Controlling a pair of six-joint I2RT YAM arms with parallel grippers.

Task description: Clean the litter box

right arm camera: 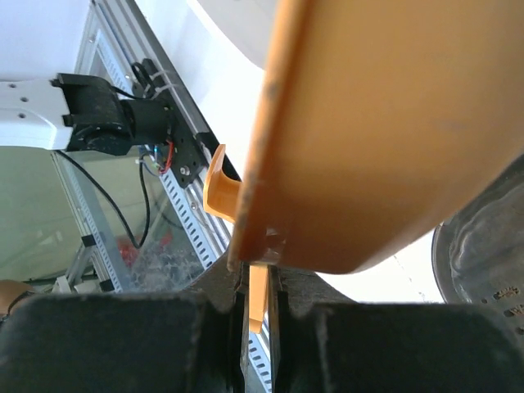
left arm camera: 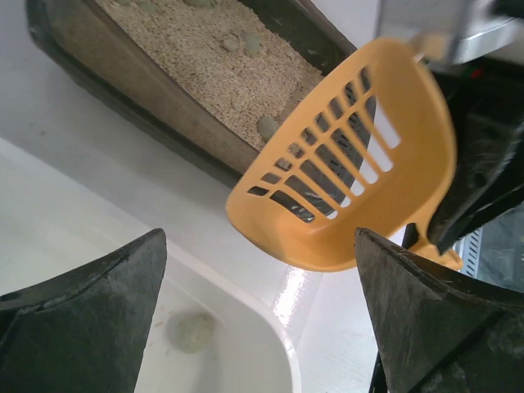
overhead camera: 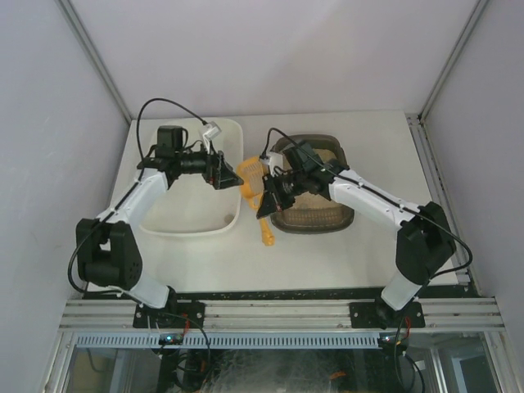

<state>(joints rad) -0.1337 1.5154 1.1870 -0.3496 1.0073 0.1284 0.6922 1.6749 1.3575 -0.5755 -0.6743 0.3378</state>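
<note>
Hanging between the two containers right now is the yellow scoop (overhead camera: pixel 250 170), slotted head tipped up over the gap. From the left wrist view it looks empty, which makes sense: that gap is the route from litter to dump. The right tool (overhead camera: pixel 274 194) is clamped tight on the scoop's handle, fingers pinching the thin orange grip edge-on. The right arm reaches in from the near right corner, elbow out, forearm angled across the litter box (overhead camera: pixel 315 228), which sits right of the desk's (overhead camera: pixel 344 262) middle, toward the far edge. Greenish clumps (left arm camera: pixel 267 127) show in its beige litter, so my read is there's more to sift. The left tool (overhead camera: pixel 219 172) stands wide apart, holding nothing, poised over the right rim of the white tub (overhead camera: pixel 188 214), where one clump (left arm camera: pixel 192 332) lies. The left arm folds in from the near left corner, reaching for the scoop's head.
</note>
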